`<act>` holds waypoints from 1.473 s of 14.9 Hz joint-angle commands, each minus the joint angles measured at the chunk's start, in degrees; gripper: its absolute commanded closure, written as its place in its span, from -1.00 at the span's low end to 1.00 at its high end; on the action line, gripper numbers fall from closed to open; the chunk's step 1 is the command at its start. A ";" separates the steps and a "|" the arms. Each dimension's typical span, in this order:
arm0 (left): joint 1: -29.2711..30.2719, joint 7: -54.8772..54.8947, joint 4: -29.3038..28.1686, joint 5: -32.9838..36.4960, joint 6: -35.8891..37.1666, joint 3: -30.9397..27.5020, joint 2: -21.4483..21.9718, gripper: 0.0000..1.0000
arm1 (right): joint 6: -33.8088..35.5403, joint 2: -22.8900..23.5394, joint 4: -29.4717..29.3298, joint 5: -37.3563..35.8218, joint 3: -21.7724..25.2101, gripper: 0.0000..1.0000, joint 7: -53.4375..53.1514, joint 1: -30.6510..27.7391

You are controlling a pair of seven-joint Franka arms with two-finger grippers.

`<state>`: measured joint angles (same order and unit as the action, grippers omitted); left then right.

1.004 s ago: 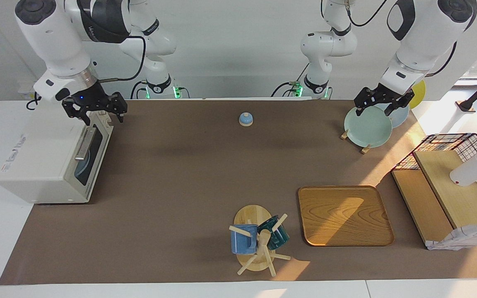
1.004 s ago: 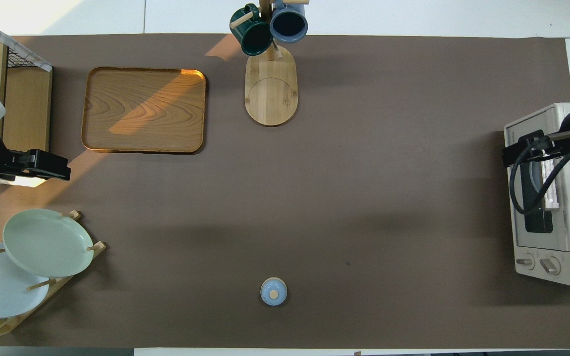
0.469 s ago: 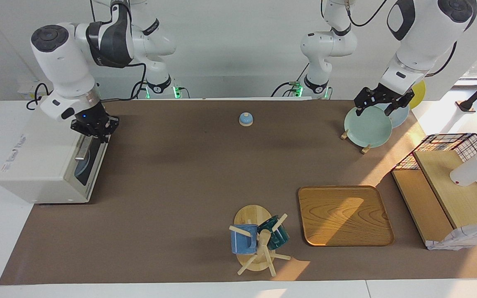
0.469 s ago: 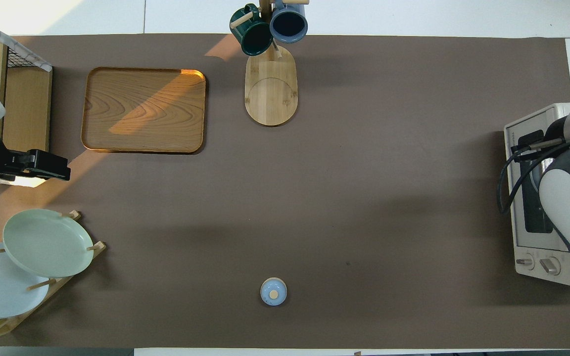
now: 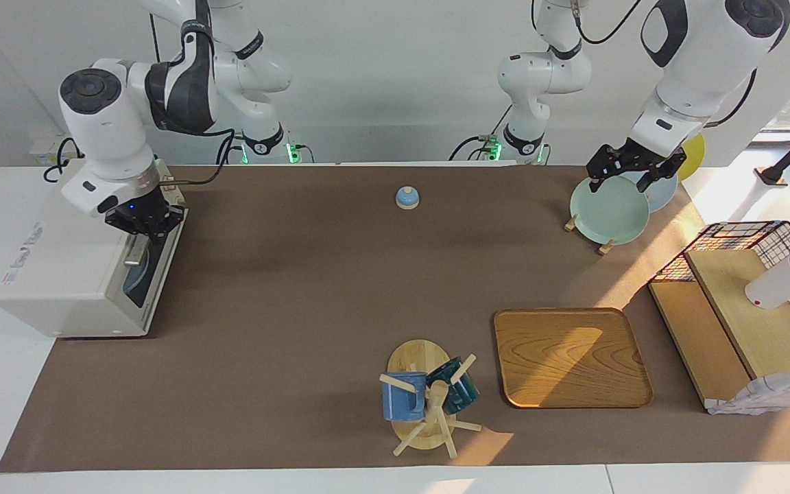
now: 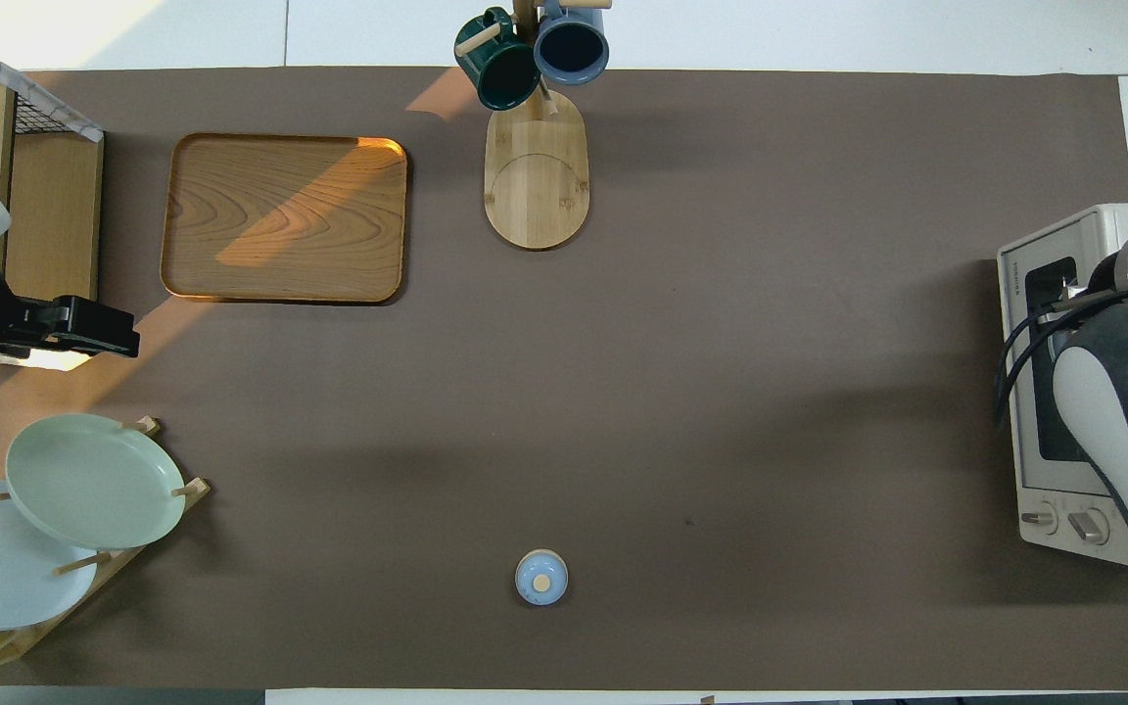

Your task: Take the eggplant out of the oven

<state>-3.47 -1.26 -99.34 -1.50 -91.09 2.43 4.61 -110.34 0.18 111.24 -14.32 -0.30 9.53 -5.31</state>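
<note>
The white oven (image 5: pixel 59 274) stands at the right arm's end of the table, its dark glass door (image 5: pixel 140 278) closed. It also shows in the overhead view (image 6: pixel 1044 470). My right gripper (image 5: pixel 142 223) points down at the top edge of the door, right at the nearer end of the metal bar handle (image 5: pixel 136 248). In the overhead view the right arm covers it. The eggplant is hidden; only a blue shape shows through the glass. My left gripper (image 5: pixel 625 180) is open and empty, and waits raised beside the plate rack.
A small blue bell (image 5: pixel 407 197) sits mid-table near the robots. A wooden tray (image 5: pixel 571 357) and a mug tree (image 5: pixel 429 401) with two mugs stand farther out. A plate rack (image 5: pixel 607 209) and a wire-and-wood shelf (image 5: pixel 745 309) are at the left arm's end.
My right arm swung its wrist round and lowered the gripper from above the oven's nearer corner down onto the door's top edge by the handle. The left arm has not moved.
</note>
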 commanded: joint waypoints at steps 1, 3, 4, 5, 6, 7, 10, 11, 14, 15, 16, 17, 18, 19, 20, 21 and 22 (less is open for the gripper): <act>0.57 0.38 -0.32 -0.34 0.65 0.21 1.02 -1.00 | -2.69 -1.41 3.98 -1.41 -0.58 1.00 2.24 -2.50; 0.57 0.38 -0.32 -0.34 0.65 0.21 1.02 -1.00 | -1.90 -1.76 4.25 -2.90 -0.58 1.00 4.00 -2.51; 0.57 0.38 -0.32 -0.34 0.65 0.21 1.02 -1.00 | -1.72 -1.85 4.60 -3.78 -0.58 1.00 4.62 -2.42; 0.57 0.38 -0.32 -0.34 0.56 0.21 1.02 -1.00 | -1.03 -1.94 4.77 -4.05 -0.58 1.00 4.97 -2.42; 0.57 0.38 -0.32 -0.34 0.65 0.21 1.02 -1.00 | -0.76 -2.37 5.30 -4.05 -0.58 1.00 5.06 -2.51; 0.57 0.38 -0.32 -0.34 0.56 0.21 1.02 -1.00 | -1.28 -2.55 6.17 -4.05 -0.58 1.00 4.98 -2.60; 0.57 0.38 -0.32 -0.34 0.65 0.21 1.02 -1.00 | -1.81 -3.17 7.76 -3.88 -0.66 1.00 4.98 -2.77; 0.57 0.38 -0.32 -0.34 0.65 0.21 1.02 -1.00 | -2.77 -3.08 7.76 -3.70 -0.66 1.00 4.98 -2.60; 0.57 0.38 -0.32 -0.34 0.65 0.21 1.02 -1.00 | -9.43 -2.03 10.21 -3.08 -0.84 1.00 4.10 -1.90; 0.57 0.38 -0.32 -0.34 0.65 0.21 1.02 -1.00 | -11.28 -1.59 11.09 -2.82 -1.01 1.00 3.14 -1.81; 0.57 0.38 -0.32 -0.34 0.56 0.21 1.02 -1.00 | -12.17 -1.24 11.28 -1.08 -1.19 1.00 1.82 -1.02; 0.57 0.38 -0.32 -0.34 0.65 0.21 1.02 -1.00 | -12.44 -0.71 11.28 0.85 -1.19 1.00 0.42 1.07; 0.57 0.38 -0.32 -0.34 0.56 0.21 1.02 -1.00 | -12.53 -0.01 11.28 1.91 -1.19 1.00 -1.25 2.23; 0.57 0.38 -0.32 -0.34 0.65 0.21 1.02 -1.00 | -13.49 0.61 11.45 2.27 -1.19 1.00 -3.44 2.67; 0.57 0.38 -0.32 -0.34 0.65 0.21 1.02 -1.00 | -14.89 1.66 11.63 2.28 -1.19 1.00 -4.68 3.55; 0.57 0.38 -0.32 -0.43 0.65 0.21 1.02 -1.00 | -16.64 2.36 12.24 2.28 -1.19 1.00 -5.04 4.16; 0.57 0.38 -0.32 -0.34 0.56 0.21 1.02 -1.00 | -19.62 2.37 13.64 2.28 -1.19 1.00 -5.39 4.26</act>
<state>-3.47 -1.26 -99.34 -1.50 -91.09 2.43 4.61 -123.80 0.41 123.12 -11.71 -1.93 4.77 -0.15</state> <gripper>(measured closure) 0.000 0.991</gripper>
